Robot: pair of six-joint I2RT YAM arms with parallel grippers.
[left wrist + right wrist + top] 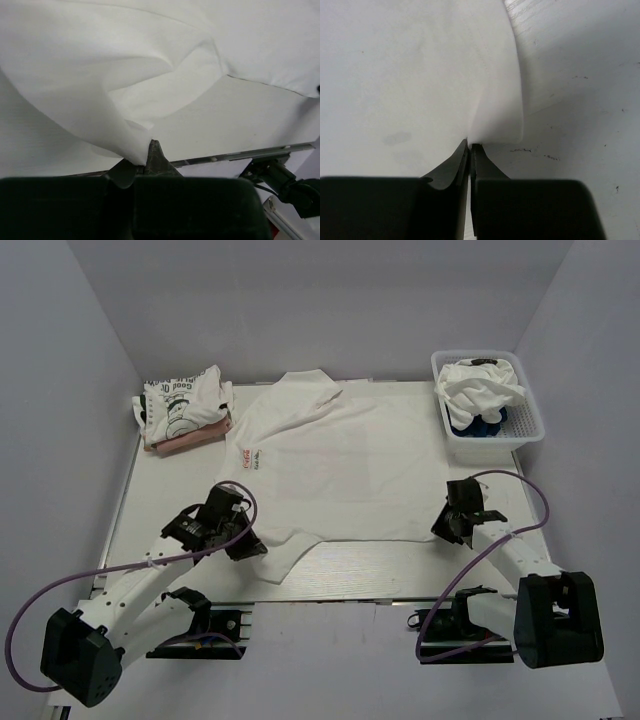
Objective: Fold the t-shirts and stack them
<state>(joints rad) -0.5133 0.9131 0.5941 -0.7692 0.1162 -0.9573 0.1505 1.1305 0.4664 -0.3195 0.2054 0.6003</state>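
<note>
Two pinches set: left gripper (pixel 247 542) clenched on the near shoulder and right gripper (pixel 451 526) on the near hem corner of the white t-shirt (pixel 340 465), spread on the table (pixel 400 575), long axis running left to right.

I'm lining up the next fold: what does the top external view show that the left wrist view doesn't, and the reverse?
Only top external: the whole spread white t-shirt, the folded stack far left, the basket of unfolded shirts far right, and the right gripper at the shirt's near right edge. Only left wrist: close up, the left gripper shut on a pinch of cloth that drapes up from its tips. Both: that t-shirt, the left gripper and the table.
</note>
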